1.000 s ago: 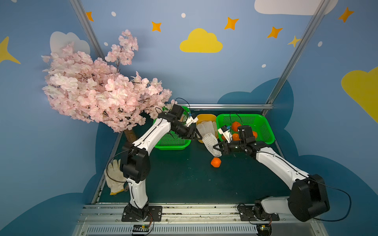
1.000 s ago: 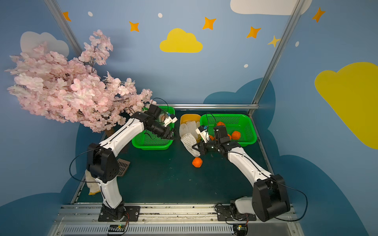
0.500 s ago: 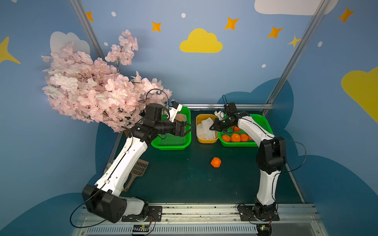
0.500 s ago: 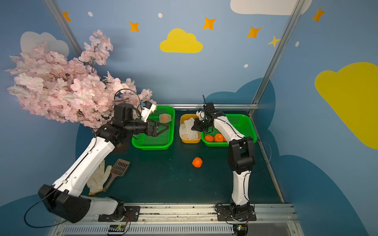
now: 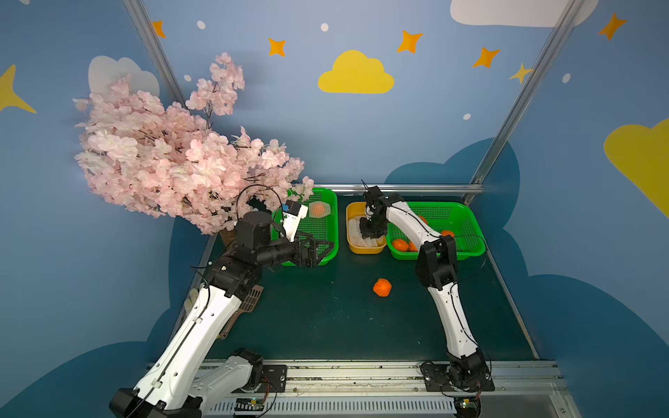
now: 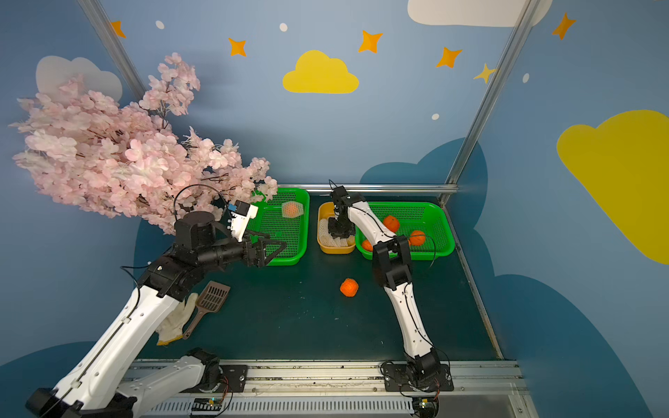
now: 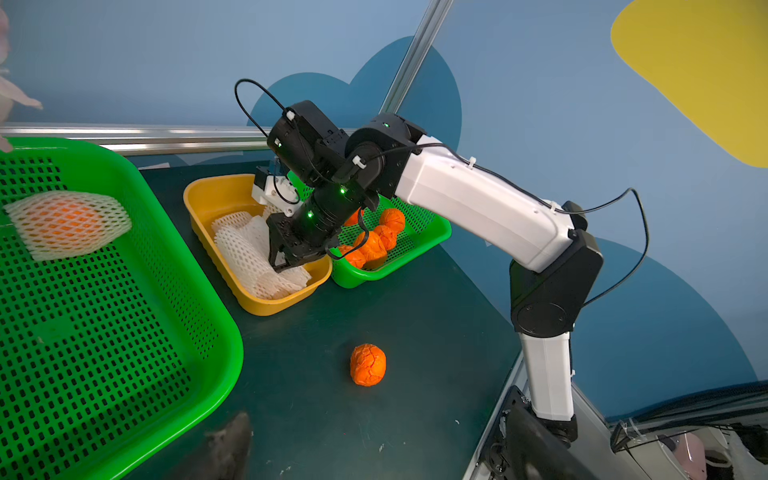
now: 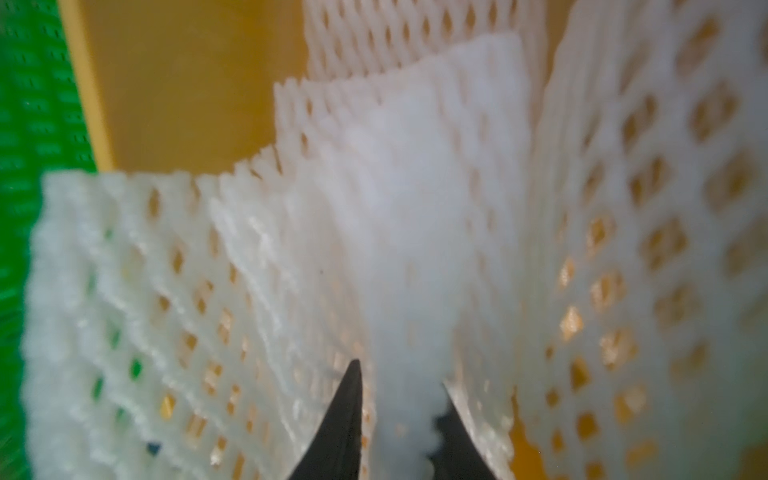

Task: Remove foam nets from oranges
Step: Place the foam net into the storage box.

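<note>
Netted orange [image 5: 318,209] in the green basket [image 5: 335,224] lies at twelve o'clock from the spread left gripper [image 5: 323,253], long axis nine-to-three. The right gripper [image 7: 282,266] straddles a foam net [image 8: 395,208] in the tub [image 7: 208,195], grip unclear.

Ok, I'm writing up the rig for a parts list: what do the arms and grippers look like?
The left arm and right arm have white link shells and black joint housings. Thin black cables loop along them, fixed with white ties; green lights dot the right wrist. The left gripper and right gripper have black, tapered fingers.
</note>
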`<state>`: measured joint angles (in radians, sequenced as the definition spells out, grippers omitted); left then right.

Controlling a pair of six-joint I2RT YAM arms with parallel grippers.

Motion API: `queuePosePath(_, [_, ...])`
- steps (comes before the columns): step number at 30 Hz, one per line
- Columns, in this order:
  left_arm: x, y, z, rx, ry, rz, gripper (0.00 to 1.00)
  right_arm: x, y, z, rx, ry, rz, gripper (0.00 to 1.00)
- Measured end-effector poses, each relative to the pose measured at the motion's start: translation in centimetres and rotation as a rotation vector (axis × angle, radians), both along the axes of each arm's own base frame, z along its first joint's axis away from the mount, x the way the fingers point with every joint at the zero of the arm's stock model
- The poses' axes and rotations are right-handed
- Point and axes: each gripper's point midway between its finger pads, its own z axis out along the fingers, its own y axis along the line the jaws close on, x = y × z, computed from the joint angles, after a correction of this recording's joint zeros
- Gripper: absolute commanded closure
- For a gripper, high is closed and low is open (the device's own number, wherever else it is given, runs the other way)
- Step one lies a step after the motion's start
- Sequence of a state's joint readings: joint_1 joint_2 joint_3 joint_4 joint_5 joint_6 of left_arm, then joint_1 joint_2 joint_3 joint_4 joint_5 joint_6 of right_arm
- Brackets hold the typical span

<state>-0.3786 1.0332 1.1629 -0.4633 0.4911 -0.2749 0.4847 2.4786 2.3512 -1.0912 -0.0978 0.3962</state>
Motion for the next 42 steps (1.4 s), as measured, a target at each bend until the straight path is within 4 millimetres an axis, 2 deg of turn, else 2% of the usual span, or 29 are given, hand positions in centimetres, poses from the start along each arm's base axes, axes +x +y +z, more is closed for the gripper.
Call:
queuePosePath(5, [-0.6, -0.7, -0.5, 0.014, 0.001, -0.021, 0.05, -0.3, -0.5, 2.1, 0.009, -0.029, 0.017, 0.51])
queuePosePath(7, [-0.5, -0.8, -1.0, 0.018, 0.009, -0.020, 0.05, -0.4, -0.7, 4.2, 0.028, -0.058, 0.024, 0.48])
queuePosePath(10, [-0.3, -1.0, -1.9, 0.026, 0.029, -0.024, 0.05, -0.5, -0.9, 8.6, 0.075, -0.127, 0.026, 0.45])
queuePosePath(12, [0.0, -1.1, -2.5, 0.032, 0.048, -0.023, 0.05, -0.9, -1.1, 11.6, 0.113, -0.173, 0.030, 0.39])
queuePosePath(15, [0.4, -1.4, -3.3, 0.037, 0.070, -0.023, 0.05, -1.4, -1.1, 14.5, 0.170, -0.209, 0.040, 0.34])
queuePosePath(17, [0.6, -1.5, -3.5, 0.038, 0.076, -0.022, 0.05, -1.7, -1.0, 15.5, 0.205, -0.212, 0.047, 0.33])
queuePosePath(21, [0.8, -1.6, -3.6, 0.038, 0.078, -0.022, 0.05, -1.7, -0.6, 15.4, 0.246, -0.194, 0.057, 0.33])
queuePosePath(25, [0.8, -1.6, -3.6, 0.036, 0.078, -0.021, 0.05, -1.3, -0.1, 14.1, 0.280, -0.161, 0.059, 0.32])
queuePosePath(32, [0.0, -1.4, -5.2, 0.037, 0.115, -0.020, 0.05, 0.3, 0.5, 8.6, 0.243, -0.076, 0.047, 0.30])
queuePosePath(34, [-0.3, -1.4, -5.3, 0.036, 0.117, -0.022, 0.05, 0.3, 0.6, 7.7, 0.229, -0.063, 0.049, 0.27])
queuePosePath(36, [-0.7, -1.3, -5.4, 0.032, 0.119, -0.022, 0.05, 0.3, 0.6, 7.8, 0.230, -0.066, 0.054, 0.27])
queuePosePath(42, [-0.8, -1.2, -5.4, 0.025, 0.119, -0.012, 0.05, 0.2, 0.9, 9.9, 0.281, -0.098, 0.072, 0.24])
